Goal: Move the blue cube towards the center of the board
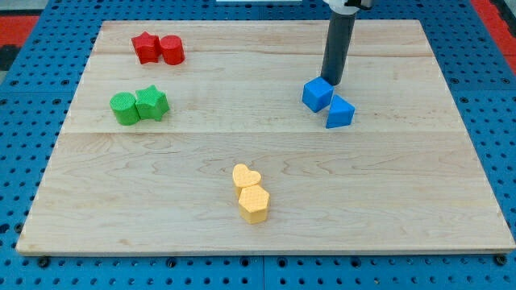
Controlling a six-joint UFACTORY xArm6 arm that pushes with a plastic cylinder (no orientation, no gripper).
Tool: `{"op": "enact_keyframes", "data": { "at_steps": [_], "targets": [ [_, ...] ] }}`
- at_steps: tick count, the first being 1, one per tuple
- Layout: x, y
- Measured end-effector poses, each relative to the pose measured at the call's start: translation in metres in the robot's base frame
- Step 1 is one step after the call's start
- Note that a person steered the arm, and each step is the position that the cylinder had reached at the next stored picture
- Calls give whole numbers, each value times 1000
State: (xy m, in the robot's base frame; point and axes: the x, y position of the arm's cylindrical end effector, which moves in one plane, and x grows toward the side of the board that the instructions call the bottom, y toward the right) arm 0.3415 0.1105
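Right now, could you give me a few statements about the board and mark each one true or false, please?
1. My tip sits just above the blue cube, on its upper right side in the view. True.
2. The blue cube stands alone, far from any other blue block. False: a blue wedge-shaped block lies right beside it, at its lower right.
3. The two red blocks lie near the view's top left. True.
4. The two yellow blocks lie at the view's top right. False: they lie low on the wooden board, near the middle.
5. The two green blocks lie side by side at the view's left. True.
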Motion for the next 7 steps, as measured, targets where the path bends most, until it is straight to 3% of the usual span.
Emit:
{"op": "enact_keyframes", "data": {
  "at_steps": [2, 5, 7],
  "targets": [
    [7, 24],
    [29, -1],
    [27, 93]
  ]
}}
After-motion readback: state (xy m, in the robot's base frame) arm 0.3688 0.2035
